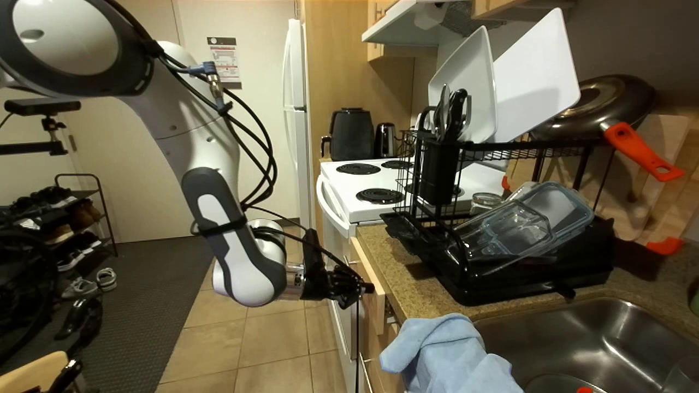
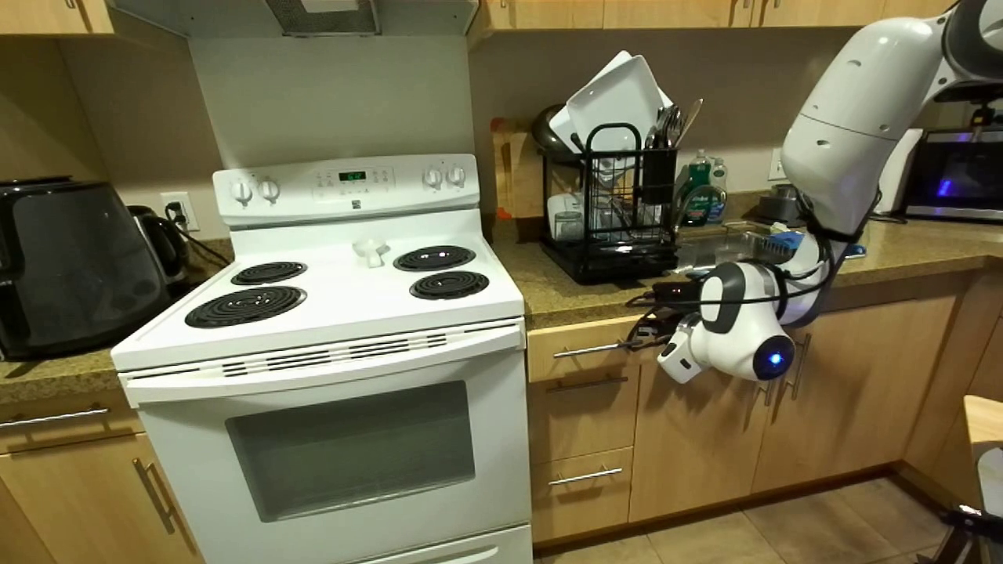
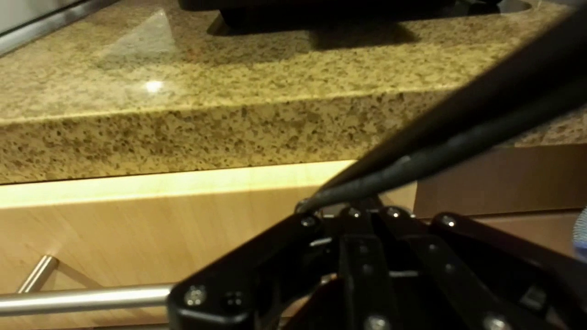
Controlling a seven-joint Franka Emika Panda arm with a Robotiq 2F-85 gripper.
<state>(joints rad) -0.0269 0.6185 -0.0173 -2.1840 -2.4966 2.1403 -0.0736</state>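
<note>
While the drawer handle [image 3: 91, 299] passes behind the clenched gripper [image 3: 373, 211], any contact is hidden.

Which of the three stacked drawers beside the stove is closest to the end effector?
The top drawer, right under the countertop. The end effector is by its handle, while the middle drawer and bottom drawer lie lower down.
</note>
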